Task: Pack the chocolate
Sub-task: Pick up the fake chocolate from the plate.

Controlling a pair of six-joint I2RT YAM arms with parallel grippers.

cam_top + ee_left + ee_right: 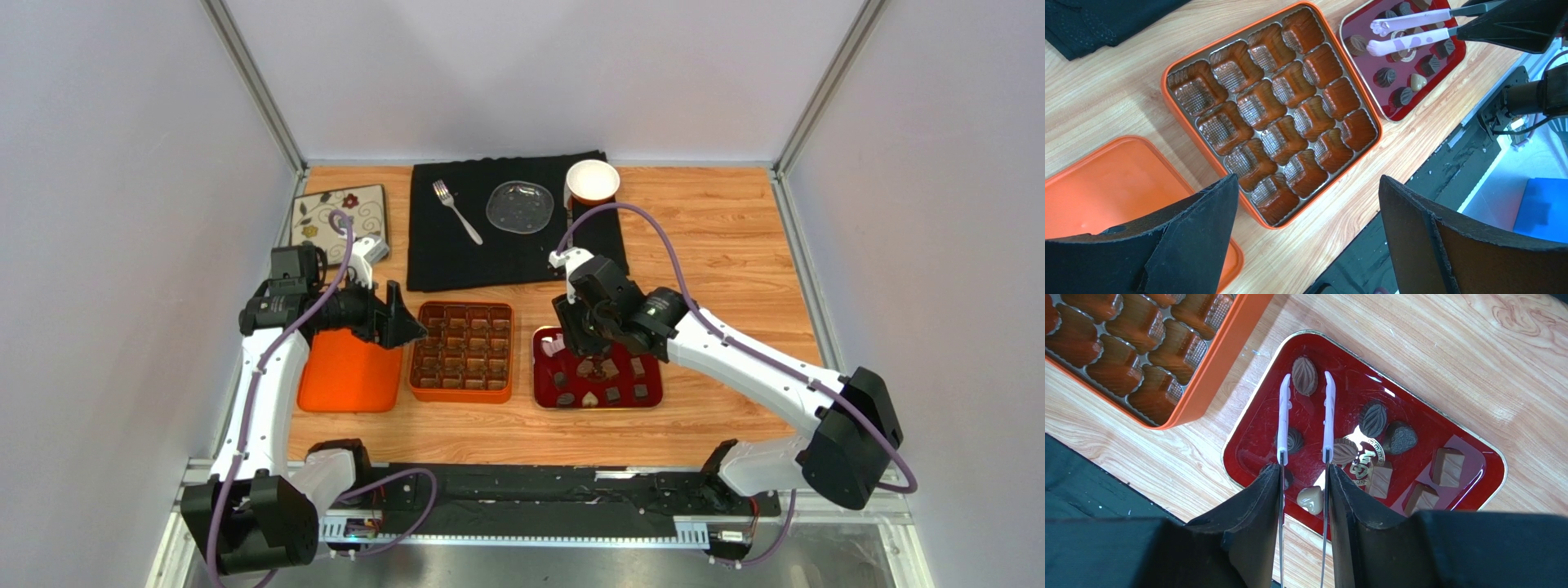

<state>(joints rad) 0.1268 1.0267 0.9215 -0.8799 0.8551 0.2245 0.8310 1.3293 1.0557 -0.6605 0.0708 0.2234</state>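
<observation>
Nothing lies between parted tips of tweezers (1328, 416) gripped by the right tool (1304, 474), while the left tool (1309, 190) gapes empty.

Light's bright and even, coming from overhead; you only get soft shadows on the table (724, 233) under the arms. Right wrist: sharp on the tweezers (1326, 416), with a white glare patch mid red tray (1364, 376). Left wrist: box liner (1272, 116) glints all over, left gripper's fingers (1198, 239) are near-black and soft, and the right edge is washed out bluish.
</observation>
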